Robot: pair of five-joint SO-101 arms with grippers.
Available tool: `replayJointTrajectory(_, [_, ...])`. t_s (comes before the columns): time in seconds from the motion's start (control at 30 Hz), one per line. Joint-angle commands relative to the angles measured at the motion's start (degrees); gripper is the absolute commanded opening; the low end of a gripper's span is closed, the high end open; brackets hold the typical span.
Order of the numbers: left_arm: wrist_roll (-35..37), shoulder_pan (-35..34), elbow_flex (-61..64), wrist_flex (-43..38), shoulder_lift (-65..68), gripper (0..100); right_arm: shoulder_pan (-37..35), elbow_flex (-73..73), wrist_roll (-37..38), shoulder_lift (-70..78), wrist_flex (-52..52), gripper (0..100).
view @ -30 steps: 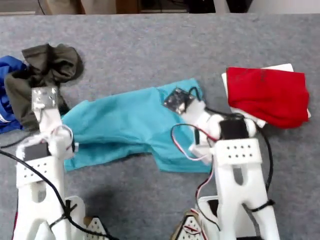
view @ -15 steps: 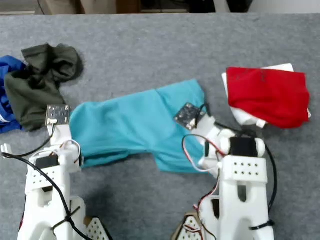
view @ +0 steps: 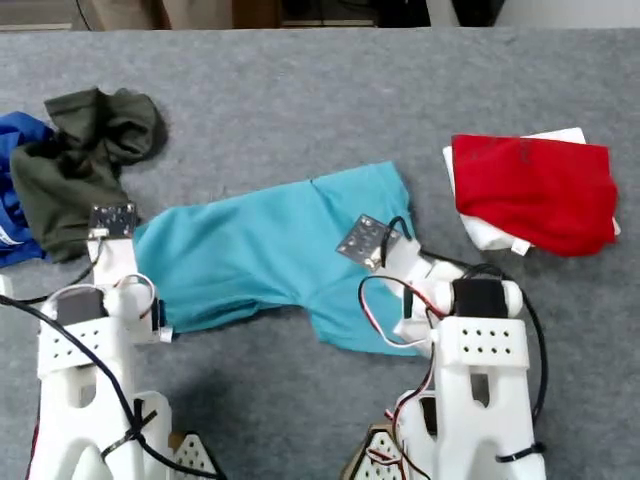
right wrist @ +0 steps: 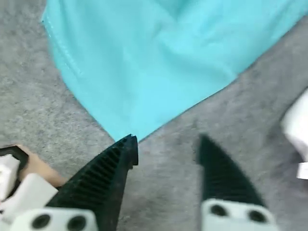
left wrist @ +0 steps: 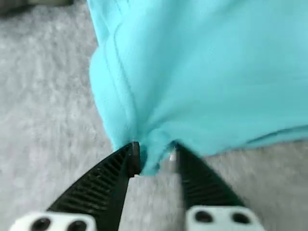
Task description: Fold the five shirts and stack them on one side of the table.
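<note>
– Grey table [view: 300, 90]: what is lying on it?
– Teal shirt [view: 250, 250] is lying at frame centre. Left gripper [left wrist: 153, 156] is partly open at its left edge; right gripper [right wrist: 166, 144] is hovering open beside its hem.

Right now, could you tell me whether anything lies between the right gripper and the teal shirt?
Nothing visible does: the open right gripper hangs at the edge of the teal shirt, over the bare grey table.

The blue shirt [view: 10, 215] was cut off by the high view's left edge. The white shirt [view: 485, 232] lay mostly hidden under the red shirt [view: 535, 190].
</note>
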Motion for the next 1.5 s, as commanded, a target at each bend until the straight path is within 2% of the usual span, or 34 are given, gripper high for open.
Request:
replayJointTrajectory(0.0, [-1.32,-0.97,-10.11,10.20,-1.01,24,0.13,-6.20,1.85,-0.92,1.67,29.9])
replayJointTrajectory(0.1, [-2.11,-0.97,-19.16,17.05,-0.92,24,0.75,-10.86,1.85,-0.66,1.76,23.4])
replayJointTrajectory(0.17, [-2.02,-0.97,-26.46,18.73,-0.40,23,1.01,-13.76,0.53,-0.22,-0.53,11.7])
replayJointTrajectory(0.2, [-1.05,-0.79,-29.54,18.99,-0.31,20,1.01,-14.99,-1.41,0.48,-2.64,3.2])
replayJointTrajectory(0.23, [1.05,-0.44,-31.38,17.93,-0.13,14,0.66,-16.13,-2.64,1.80,-4.66,0.0])
replayJointTrajectory(0.3, [8.26,0.00,-31.03,9.58,1.71,0,-0.13,-18.51,-4.66,6.29,-8.79,5.0])
replayJointTrajectory(0.37, [15.47,0.44,-27.43,-0.18,5.85,5,-1.10,-22.73,-8.09,12.53,-11.78,1.9])
replayJointTrajectory(0.43, [21.01,1.23,-24.09,-10.20,11.65,3,-2.42,-28.26,-10.11,20.09,-12.92,0.5])
replayJointTrajectory(0.53, [24.62,2.73,-22.24,-21.71,21.93,2,-4.18,-37.14,-13.45,33.63,-14.51,0.9])
replayJointTrajectory(0.7, [26.37,4.57,-24.62,-31.03,35.91,2,-6.90,-50.59,-17.14,56.75,-14.86,0.8])
replayJointTrajectory(0.83, [26.02,2.11,-27.69,-32.18,43.82,2,-6.73,-63.52,-19.25,73.71,-14.86,0.8])
replayJointTrajectory(1.03, [26.29,-5.45,-31.65,-32.00,53.76,2,-4.00,-84.09,-19.08,94.37,-10.29,0.2])
replayJointTrajectory(1.27, [26.02,-7.65,-35.60,-32.00,55.96,2,0.57,-107.47,-18.64,104.04,1.76,0.2])
replayJointTrajectory(1.47, [26.02,-8.00,-35.87,-32.00,55.34,2,-0.57,-122.24,-18.55,105.45,13.27,0.2])
